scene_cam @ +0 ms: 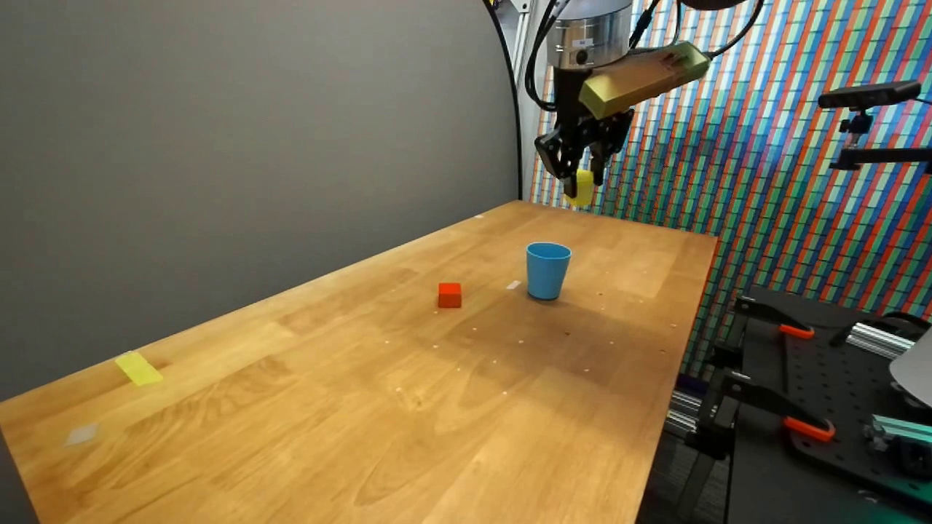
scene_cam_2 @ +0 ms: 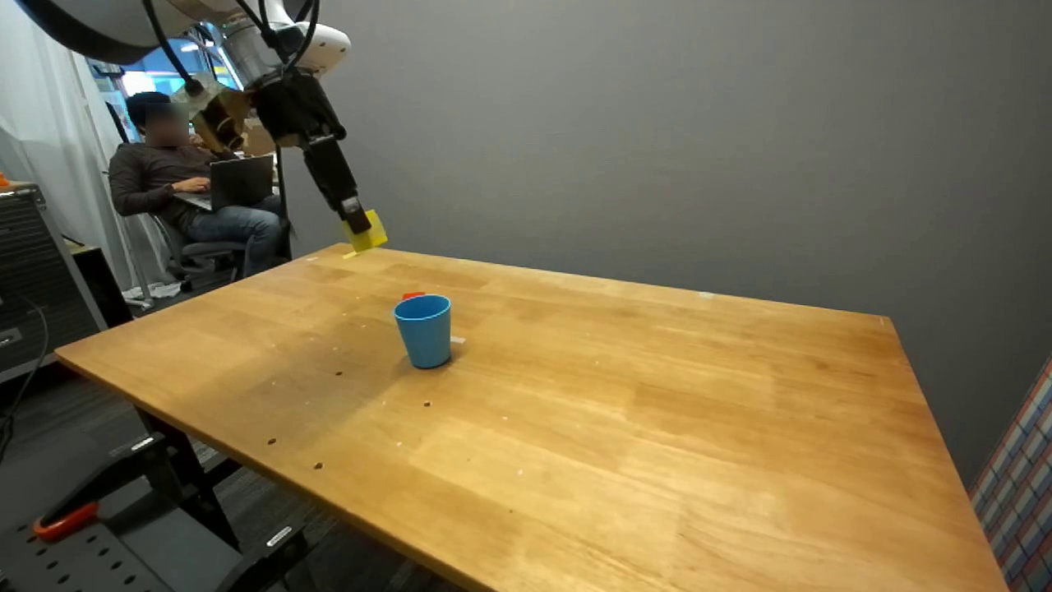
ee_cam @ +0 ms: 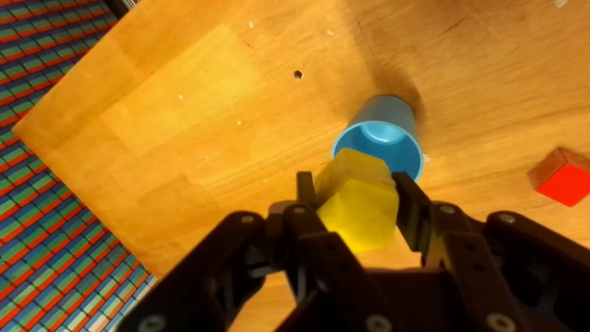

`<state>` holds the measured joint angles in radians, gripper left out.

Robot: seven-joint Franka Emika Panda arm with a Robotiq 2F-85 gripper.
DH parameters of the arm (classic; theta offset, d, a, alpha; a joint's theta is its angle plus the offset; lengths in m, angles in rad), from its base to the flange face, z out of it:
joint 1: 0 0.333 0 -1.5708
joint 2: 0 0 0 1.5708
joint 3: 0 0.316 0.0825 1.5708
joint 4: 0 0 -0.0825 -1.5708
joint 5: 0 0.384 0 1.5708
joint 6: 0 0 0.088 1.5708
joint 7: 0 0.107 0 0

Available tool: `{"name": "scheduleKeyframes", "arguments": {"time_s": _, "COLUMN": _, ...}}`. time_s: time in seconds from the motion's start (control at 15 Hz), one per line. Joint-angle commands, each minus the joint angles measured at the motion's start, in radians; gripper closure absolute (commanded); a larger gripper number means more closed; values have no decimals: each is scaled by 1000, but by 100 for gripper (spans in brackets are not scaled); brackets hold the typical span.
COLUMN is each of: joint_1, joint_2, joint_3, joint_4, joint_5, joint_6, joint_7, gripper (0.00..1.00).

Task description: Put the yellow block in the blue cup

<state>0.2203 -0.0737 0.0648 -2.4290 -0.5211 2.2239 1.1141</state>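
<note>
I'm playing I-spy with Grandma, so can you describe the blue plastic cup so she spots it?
Find the big tan wooden table. On it, near a small boxy red block, stands a round blue plastic cup. Unlike the block, it's taller and open-topped.

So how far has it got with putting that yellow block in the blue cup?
Roughly halfway, I'd say. Already done: the yellow block is picked up, clamped in the gripper. In hand: it hangs in the air, outside the blue cup, which stands upright on the table with its mouth facing up. Left: most likely lining the block up over that mouth, lowering it and letting go.
</note>
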Motion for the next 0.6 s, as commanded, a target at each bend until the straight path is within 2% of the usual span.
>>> {"name": "scheduleKeyframes", "arguments": {"time_s": 0.0, "joint_1": -50, "joint_2": 26, "joint_3": 32, "joint_4": 13, "joint_5": 41, "joint_6": 30, "joint_7": -31, "gripper": 80}}
{"name": "scheduleKeyframes", "arguments": {"time_s": 0.53, "joint_1": -73, "joint_2": 165, "joint_3": 20, "joint_4": 52, "joint_5": 27, "joint_6": 147, "joint_7": -37, "gripper": 80}}
